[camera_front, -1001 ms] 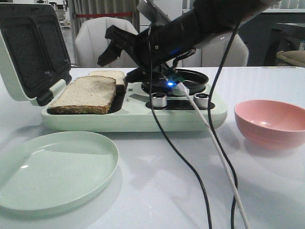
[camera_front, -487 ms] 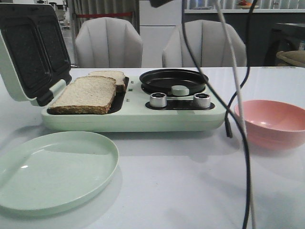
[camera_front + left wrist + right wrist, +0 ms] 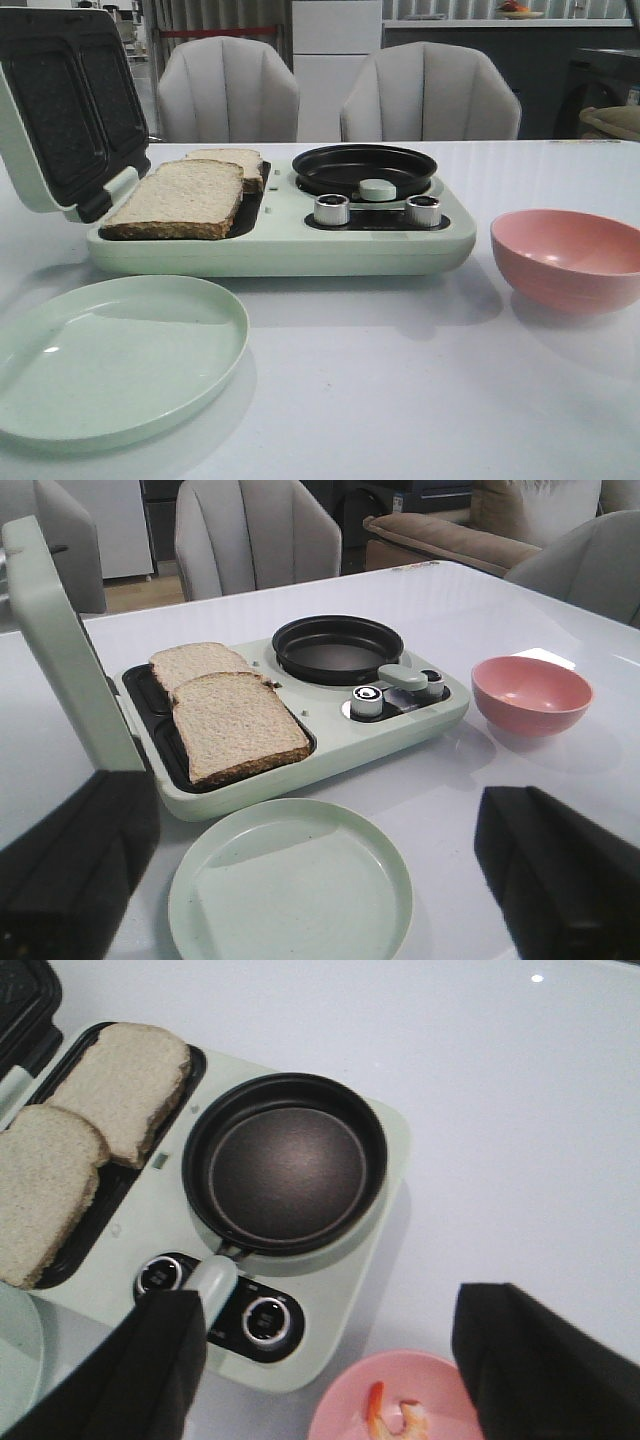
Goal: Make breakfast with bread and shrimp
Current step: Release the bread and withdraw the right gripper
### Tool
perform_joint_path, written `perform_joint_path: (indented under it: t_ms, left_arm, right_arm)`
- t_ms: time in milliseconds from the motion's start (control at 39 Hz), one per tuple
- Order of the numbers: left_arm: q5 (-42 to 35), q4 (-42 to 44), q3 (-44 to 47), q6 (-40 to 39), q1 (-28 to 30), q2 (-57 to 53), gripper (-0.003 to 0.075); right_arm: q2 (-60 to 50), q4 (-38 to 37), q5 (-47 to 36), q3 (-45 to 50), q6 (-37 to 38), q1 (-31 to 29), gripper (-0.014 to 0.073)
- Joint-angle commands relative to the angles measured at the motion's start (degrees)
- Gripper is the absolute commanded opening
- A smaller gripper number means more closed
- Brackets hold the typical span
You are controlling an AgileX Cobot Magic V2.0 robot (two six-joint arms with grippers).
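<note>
Two slices of bread (image 3: 180,195) (image 3: 240,725) (image 3: 120,1075) lie side by side in the left tray of the pale green breakfast maker (image 3: 280,245). Shrimp (image 3: 400,1415) lie in the pink bowl (image 3: 570,255) (image 3: 345,1410), an orange-pink piece beside a whitish one. The front view shows neither gripper. My left gripper (image 3: 315,880) hangs open above the empty green plate (image 3: 290,880). My right gripper (image 3: 335,1370) is open high over the maker's knobs and the bowl's edge, with nothing between its fingers. The black round pan (image 3: 285,1165) is empty.
The maker's lid (image 3: 60,100) stands open at the far left. The green plate (image 3: 120,355) sits at the front left of the white table. Two knobs (image 3: 332,209) and a pale pan handle (image 3: 377,187) face the front. Grey chairs (image 3: 228,90) stand behind the table.
The right arm and its cables, which crossed the front view over the pan a second ago, have risen out of that view. The bread, bowl and plate have not moved.
</note>
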Motion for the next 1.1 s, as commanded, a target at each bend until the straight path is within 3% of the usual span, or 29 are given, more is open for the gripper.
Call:
perform_joint_path:
  t_ms: [0, 487, 898, 1078]
  left_arm:
    - [-4.34, -0.6, -1.53, -0.62, -0.38, 0.66, 0.0692]
    - [-4.59, -0.76, -1.53, -0.62, -0.38, 0.66, 0.0692]
    - [-4.41, -1.2, -1.53, -0.62, -0.38, 0.66, 0.0692]
    - [-4.41, -1.2, -1.53, -0.62, -0.38, 0.66, 0.0692]
  right_arm:
    - [-7.49, 0.12, -8.09, 4.7, 0.24, -1.89, 0.0605]
    - [-38.93, 1.83, -33.29, 41.88, 0.24, -0.45, 0.0605]
    - [-70.66, 2.0, -35.09, 64.5, 0.24, 0.77, 0.0605]
    - [-80.02, 2.28, -33.71, 70.12, 0.24, 0.77, 0.0605]
